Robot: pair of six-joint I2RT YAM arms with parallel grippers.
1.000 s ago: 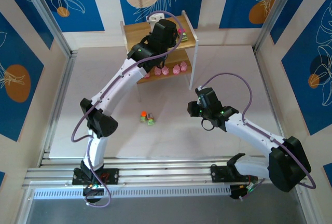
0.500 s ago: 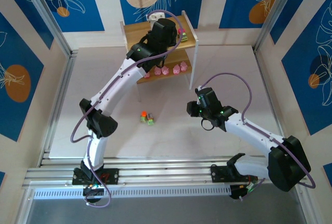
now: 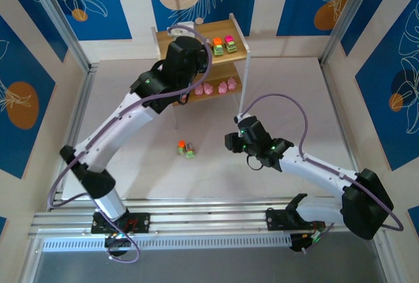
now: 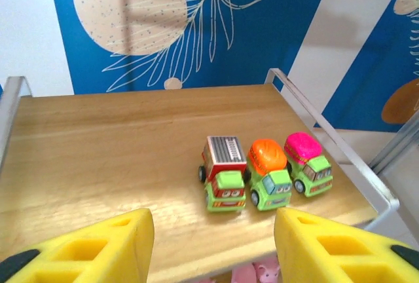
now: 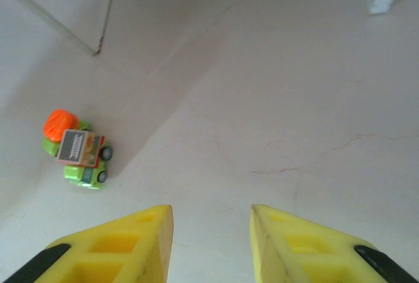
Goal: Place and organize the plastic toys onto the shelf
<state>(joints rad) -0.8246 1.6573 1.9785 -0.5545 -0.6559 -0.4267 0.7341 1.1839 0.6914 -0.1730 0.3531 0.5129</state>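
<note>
The shelf (image 3: pixel 219 29) stands at the back of the table. Three green toy trucks, with red-white (image 4: pixel 222 173), orange (image 4: pixel 268 171) and pink (image 4: pixel 308 162) tops, sit side by side on its top board (image 4: pixel 118 145). Pink pig toys (image 3: pixel 215 88) line the lower board and peek out under the top board's front edge (image 4: pixel 262 273). Two more green trucks (image 3: pixel 185 148) lie together on the table, also in the right wrist view (image 5: pixel 77 153). My left gripper (image 4: pixel 213 237) hangs open and holds nothing at the top board's front edge (image 3: pixel 190 60). My right gripper (image 5: pixel 211 221) is open over bare table, right of the loose trucks (image 3: pixel 230 142).
Blue-patterned walls and metal frame posts (image 3: pixel 62 21) close in the table on three sides. The shelf's thin white legs (image 3: pixel 250 86) reach down to the table. Purple cables loop off both arms. A metal rail (image 3: pixel 196 221) runs along the near edge.
My left arm has drawn back and to the left from the top board, uncovering the trucks, and its jaws have widened. My right gripper has shifted left toward the loose trucks and opened.
</note>
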